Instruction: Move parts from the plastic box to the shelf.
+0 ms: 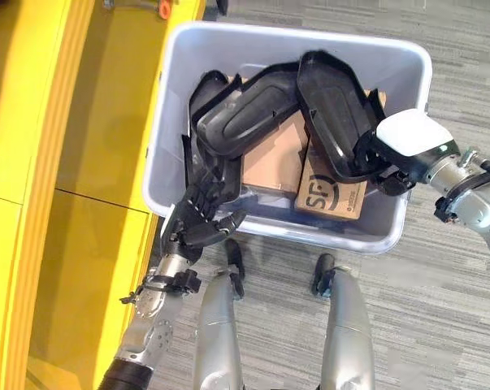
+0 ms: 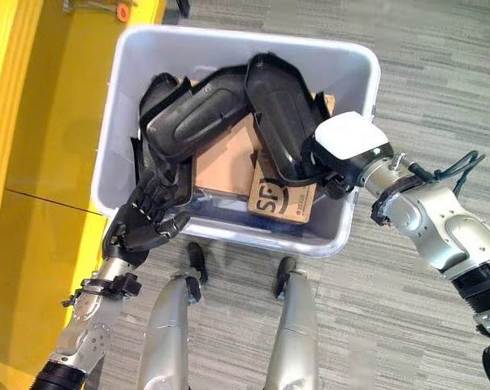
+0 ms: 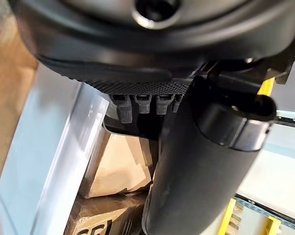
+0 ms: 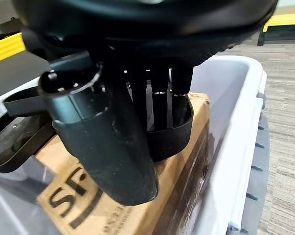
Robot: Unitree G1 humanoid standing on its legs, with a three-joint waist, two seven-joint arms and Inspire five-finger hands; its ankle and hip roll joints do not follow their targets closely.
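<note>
The pale grey plastic box (image 1: 407,57) stands on a cardboard box and holds black moulded parts lying on cardboard. One long black part (image 1: 249,114) lies slantwise at the left. A second black part (image 1: 330,101) lies at the right. My right hand (image 1: 407,138), with a white cover, reaches in over the box's right wall. Its fingers (image 4: 159,105) sit inside the near end rim (image 4: 174,139) of the right part, the thumb (image 4: 103,142) outside. My left hand (image 1: 202,215) is at the near left corner, fingers relaxed against a dark part's edge (image 1: 197,166).
The yellow shelf (image 1: 106,106) runs along the box's left side, close to its wall. Under the parts lie a plain cardboard box (image 1: 273,158) and a printed one (image 1: 330,191). Grey striped carpet (image 1: 440,309) surrounds the box on the right and near side.
</note>
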